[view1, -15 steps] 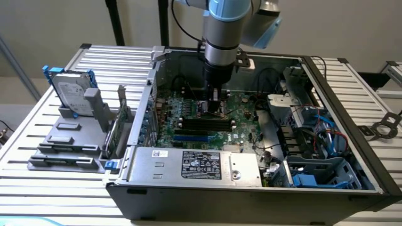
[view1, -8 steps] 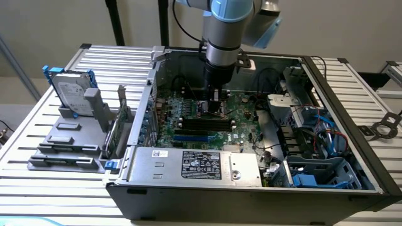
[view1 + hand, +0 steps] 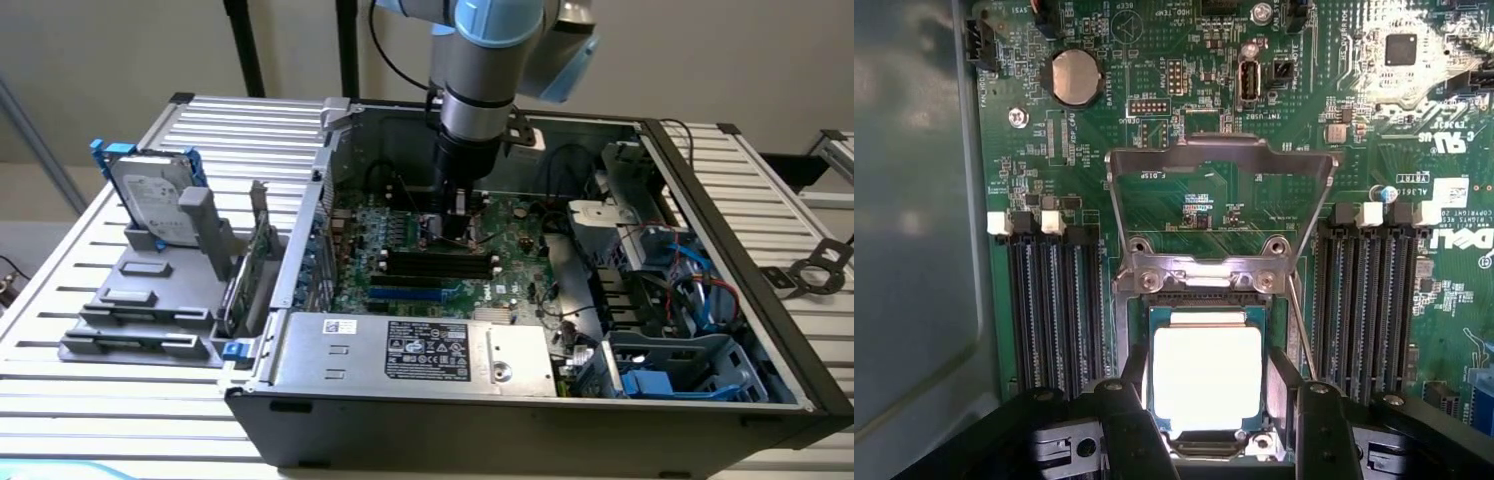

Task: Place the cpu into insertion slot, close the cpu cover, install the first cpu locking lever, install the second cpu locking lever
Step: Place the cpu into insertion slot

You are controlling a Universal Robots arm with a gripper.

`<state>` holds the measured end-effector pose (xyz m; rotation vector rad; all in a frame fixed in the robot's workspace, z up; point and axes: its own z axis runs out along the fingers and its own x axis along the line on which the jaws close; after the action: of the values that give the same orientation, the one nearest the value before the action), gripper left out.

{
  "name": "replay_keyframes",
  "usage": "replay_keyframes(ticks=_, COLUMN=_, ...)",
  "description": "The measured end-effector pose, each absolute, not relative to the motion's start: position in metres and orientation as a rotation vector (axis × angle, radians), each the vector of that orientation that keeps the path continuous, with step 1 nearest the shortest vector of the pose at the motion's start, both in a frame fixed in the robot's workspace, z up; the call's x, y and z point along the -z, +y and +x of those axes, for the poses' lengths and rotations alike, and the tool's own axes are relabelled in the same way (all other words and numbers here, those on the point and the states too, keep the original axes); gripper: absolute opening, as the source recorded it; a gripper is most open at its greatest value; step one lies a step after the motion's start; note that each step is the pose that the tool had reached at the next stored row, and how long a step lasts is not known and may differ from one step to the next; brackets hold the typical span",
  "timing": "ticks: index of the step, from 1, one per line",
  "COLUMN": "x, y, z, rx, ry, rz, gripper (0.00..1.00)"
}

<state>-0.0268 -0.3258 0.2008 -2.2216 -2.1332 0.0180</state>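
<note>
- The computer case [image 3: 400,440] lay open around the gripper [image 3: 458,232].
- The gripper's fingers [image 3: 1129,420] stood apart.
- The cpu cover [image 3: 1219,158] stood raised just beyond the fingertips.
- The insertion slot [image 3: 1199,298] lay between the fingers, with the cpu [image 3: 1207,375] seated in it.

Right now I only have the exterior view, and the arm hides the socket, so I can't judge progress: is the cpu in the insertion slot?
Observer: Yes, the cpu lies flat in the insertion slot.
Operator: And the cpu cover?
Observer: The cpu cover is swung open, clear of the chip.
Operator: Is the gripper holding anything?
Observer: No, the gripper is open, its fingers straddling the cpu.
</note>
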Motion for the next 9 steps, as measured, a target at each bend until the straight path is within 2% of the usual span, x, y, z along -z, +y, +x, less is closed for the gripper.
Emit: replay_keyframes(ticks=9, x=-0.1994, y=-0.3258, z=-0.0267, rx=-0.023, ry=-2.136, rz=-2.223, gripper=0.55)
